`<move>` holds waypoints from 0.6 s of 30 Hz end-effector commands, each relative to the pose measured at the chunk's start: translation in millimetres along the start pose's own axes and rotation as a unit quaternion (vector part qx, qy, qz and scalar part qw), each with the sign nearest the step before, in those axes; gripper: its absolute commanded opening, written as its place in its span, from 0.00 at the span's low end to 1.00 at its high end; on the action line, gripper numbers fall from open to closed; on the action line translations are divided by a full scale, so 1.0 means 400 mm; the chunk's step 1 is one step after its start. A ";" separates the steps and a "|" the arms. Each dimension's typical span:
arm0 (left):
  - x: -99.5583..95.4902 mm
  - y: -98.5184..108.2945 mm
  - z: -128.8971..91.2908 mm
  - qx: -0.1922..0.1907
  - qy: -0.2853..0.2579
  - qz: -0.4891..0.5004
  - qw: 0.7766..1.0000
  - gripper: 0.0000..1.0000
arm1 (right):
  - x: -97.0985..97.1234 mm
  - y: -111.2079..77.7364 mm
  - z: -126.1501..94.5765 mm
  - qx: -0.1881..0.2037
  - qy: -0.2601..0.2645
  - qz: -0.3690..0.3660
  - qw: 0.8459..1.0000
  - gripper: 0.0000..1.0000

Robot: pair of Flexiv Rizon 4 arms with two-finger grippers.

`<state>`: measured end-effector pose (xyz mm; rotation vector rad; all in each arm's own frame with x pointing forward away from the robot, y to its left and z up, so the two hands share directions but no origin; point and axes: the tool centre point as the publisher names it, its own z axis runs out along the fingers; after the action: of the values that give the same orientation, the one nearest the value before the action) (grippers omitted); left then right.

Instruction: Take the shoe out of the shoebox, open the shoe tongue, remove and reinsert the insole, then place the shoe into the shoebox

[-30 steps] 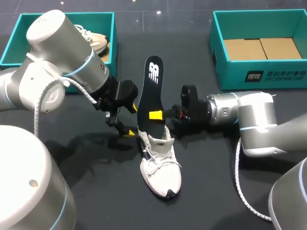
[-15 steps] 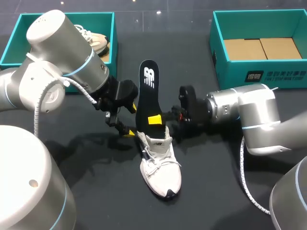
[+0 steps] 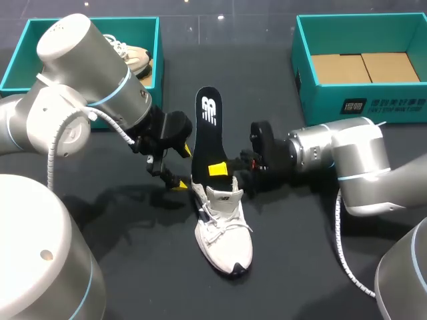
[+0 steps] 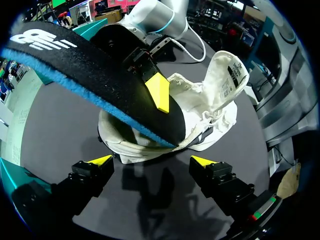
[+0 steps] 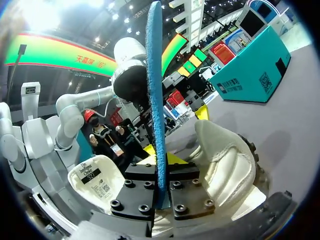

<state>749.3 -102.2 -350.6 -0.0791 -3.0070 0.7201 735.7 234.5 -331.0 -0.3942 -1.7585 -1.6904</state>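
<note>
A white shoe [image 3: 224, 230] lies on the dark table, toe toward the front edge, its tongue [image 4: 227, 75] pulled up. A black insole [image 3: 207, 130] with a blue underside stands slanted over the shoe's heel, its lower end at the shoe's opening. My right gripper [image 3: 217, 171] is shut on the insole's lower part. In the right wrist view the insole [image 5: 155, 100] is edge-on between the closed fingers of the right gripper [image 5: 162, 197], with the shoe [image 5: 225, 155] below. My left gripper [image 3: 177, 167] is open just left of the heel. In its own view the left gripper [image 4: 152, 161] faces the shoe [image 4: 212, 112] and insole [image 4: 90, 75] without touching them.
A teal shoebox [image 3: 15, 63] at the back left holds a second shoe [image 3: 135, 58]. Another teal shoebox [image 3: 363, 103] at the back right has cardboard in its bottom. Bare table lies in front of the shoe.
My right gripper has tilted the insole and brought it down a little toward the shoe's opening. The left arm and the shoe have stayed put.
</note>
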 end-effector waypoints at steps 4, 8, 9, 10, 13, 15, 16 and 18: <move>0.001 0.000 0.002 -0.001 -0.001 0.000 1.000 1.00 | -0.002 -0.039 0.011 -0.007 -0.007 0.004 1.000 0.00; 0.001 0.000 0.002 -0.001 -0.001 0.000 1.000 1.00 | 0.006 -0.047 0.014 -0.005 -0.017 0.007 1.000 0.00; 0.001 0.000 0.002 -0.001 -0.001 0.000 1.000 1.00 | 0.007 -0.049 0.014 -0.005 -0.019 0.008 1.000 0.00; 0.001 0.000 0.002 -0.001 -0.001 0.000 1.000 1.00 | 0.009 -0.050 0.015 -0.004 -0.022 0.008 1.000 0.00; 0.001 0.000 0.002 -0.001 -0.001 0.000 1.000 1.00 | 0.013 -0.053 0.014 -0.003 -0.028 0.010 1.000 0.00; 0.001 0.000 0.002 -0.001 -0.001 0.000 1.000 1.00 | 0.013 -0.053 0.014 -0.002 -0.031 0.011 0.999 0.00; 0.001 0.000 0.002 -0.001 -0.001 0.000 1.000 1.00 | 0.013 -0.053 0.014 -0.002 -0.031 0.011 0.999 0.00; 0.001 0.000 0.002 -0.001 -0.001 0.000 1.000 1.00 | 0.014 -0.052 0.013 -0.001 -0.032 0.011 0.999 0.00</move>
<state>749.3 -102.2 -350.6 -0.0791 -3.0070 0.7201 724.7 236.7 -341.4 -0.4618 -1.7840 -1.6830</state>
